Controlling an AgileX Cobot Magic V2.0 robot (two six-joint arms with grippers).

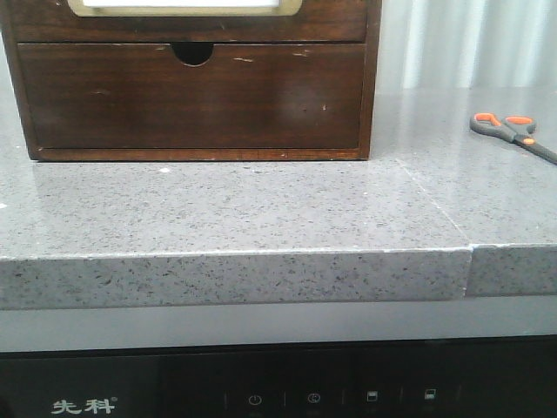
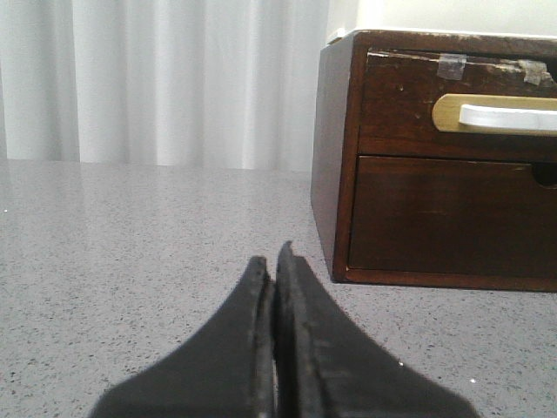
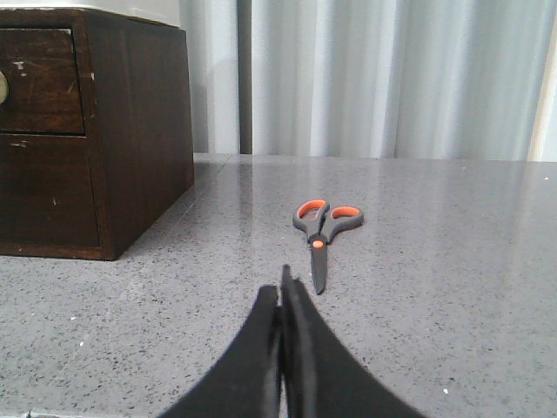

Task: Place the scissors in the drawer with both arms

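**A:** So where do we stand? We've got the scissors lying flat on the grey desk, off to the right of the wooden cabinet and well apart from it.

**B:** Yeah, and from the right wrist view they're straight out ahead of our right end effector, handles away from us, blade tips pointing back at the fingertips. So the long axis pretty much lines up with our approach. Near, but not touching.

**A:** Right arm's clearly the nearer one then. Our left end effector is over on the other side, looking at the cabinet's left corner.

**B:** Which fits, we'd guess: left goes for the drawer with the white panel in the tan rim, top one, looks shut. Not the notched drawer under it.

**A:** And the fingers?

**B:** Both pairs pressed together, nothing between them, holding nothing. We'd need to spread the right ones before going in on those scissors.
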